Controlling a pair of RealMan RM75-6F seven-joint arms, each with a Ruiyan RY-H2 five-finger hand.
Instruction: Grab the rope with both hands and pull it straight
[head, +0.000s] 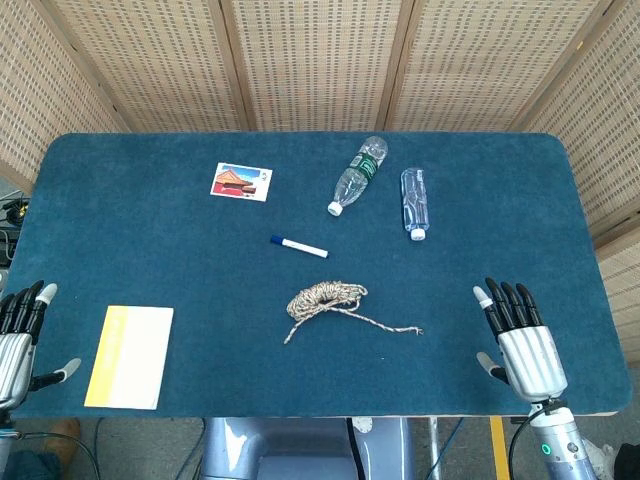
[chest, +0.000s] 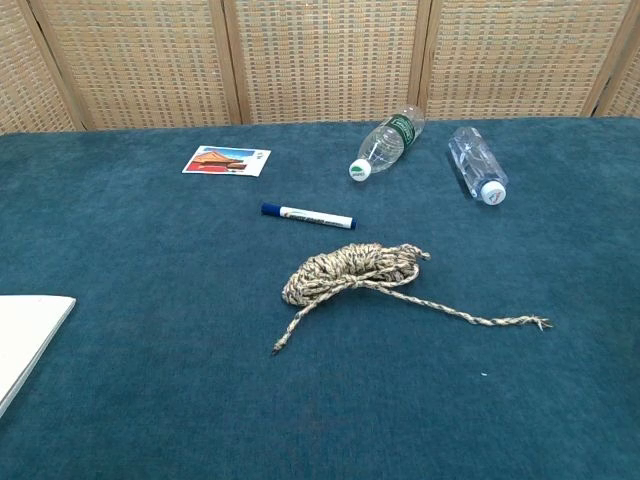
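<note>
The rope (head: 326, 301) is lying bunched up in the middle of the blue surface (head: 150, 260), with two loose ends sticking out. My left hand (head: 20, 335) and my right hand (head: 520, 340) are resting far apart at the near edge, both wide and holding nothing.

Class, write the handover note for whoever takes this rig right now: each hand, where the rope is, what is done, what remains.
Left hand: open, at the table's left edge, holding nothing.
Right hand: open, near the right edge, holding nothing.
Rope: bundled at centre, two loose ends trailing, one left, one right; below the marker.
Done: nothing; rope untouched.
Left: grip an end with each hand, pull straight.
</note>
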